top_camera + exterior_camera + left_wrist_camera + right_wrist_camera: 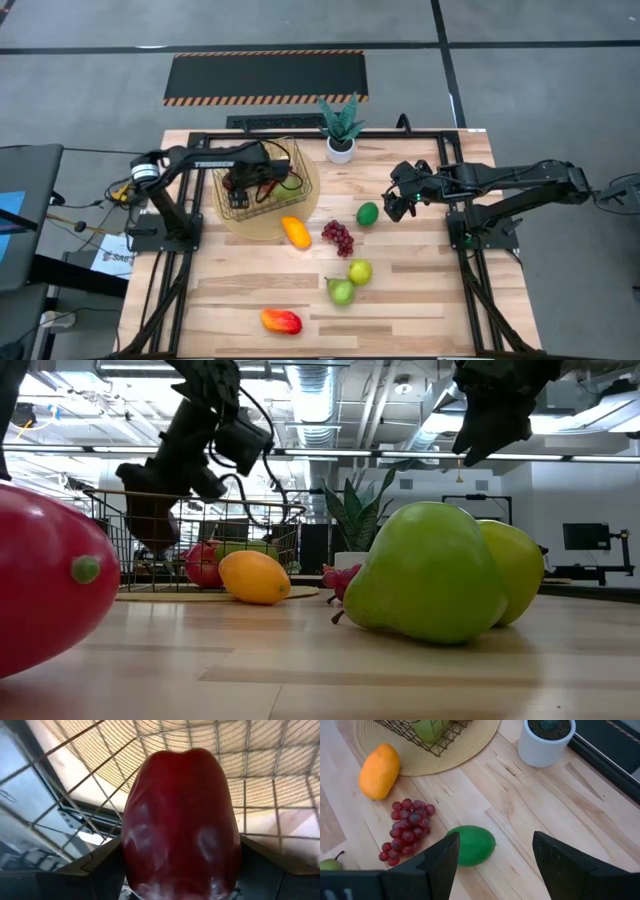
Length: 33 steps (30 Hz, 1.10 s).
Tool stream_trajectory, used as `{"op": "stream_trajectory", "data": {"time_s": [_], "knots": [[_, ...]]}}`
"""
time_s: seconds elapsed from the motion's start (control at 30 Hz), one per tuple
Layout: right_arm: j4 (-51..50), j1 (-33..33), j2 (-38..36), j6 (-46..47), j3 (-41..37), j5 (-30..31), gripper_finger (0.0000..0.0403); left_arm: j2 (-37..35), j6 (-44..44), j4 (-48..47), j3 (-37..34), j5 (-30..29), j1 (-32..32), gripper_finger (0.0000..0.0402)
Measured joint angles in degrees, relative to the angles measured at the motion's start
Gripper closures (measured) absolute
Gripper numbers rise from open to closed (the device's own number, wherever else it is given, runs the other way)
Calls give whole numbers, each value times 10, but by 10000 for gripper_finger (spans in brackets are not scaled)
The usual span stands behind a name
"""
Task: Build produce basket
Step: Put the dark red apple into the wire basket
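High view, layout: basket [262,185] sits on round woven mat [300,215] at surface's back-left; potted plant [341,130] just beyond it, not part of job.
Left gripper [243,183]: down inside basket, clamped on red apple [180,820]. Wrist view shows apple filling frame betw. the fingers w/ wire grid behind, so prob. lowering it for drop-off, not yet let go.
Right gripper [492,860]: jaws spread, holding nothing, hovering above green lime [470,845]. Looks lined up as next pick.
Basket contents: red fruit [203,563] seen thru wire in low view, some green too; exact count can't tell.
Loose produce: orange mango [295,232] touching mat edge; grapes [338,237] near lime; pear [340,291] and green apple [360,270] close together mid-surface; red-orange mango [281,321] alone at front.
Why spread: loose fruit lies apart, so each gets clear approach.
Progress: est. under half done.
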Motion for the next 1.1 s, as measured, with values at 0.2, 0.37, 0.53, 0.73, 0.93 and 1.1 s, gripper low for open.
{"op": "stream_trajectory", "data": {"time_s": [0.2,0.37,0.53,0.73,0.93,1.1], "knots": [[0,0,0,0,0,0,129,27,76,0,0,-53,-7,115],[-1,0,0,-3,0,0,129,26,168,13,0,-89,-7,115],[0,0,0,-11,0,0,129,26,251,22,0,-109,-6,115],[0,0,0,-11,0,0,129,26,363,98,0,-126,-7,115],[-1,0,0,-11,0,0,129,26,416,122,0,-152,-7,115],[-1,0,0,-13,0,0,129,26,428,122,0,-149,-4,115]]}}
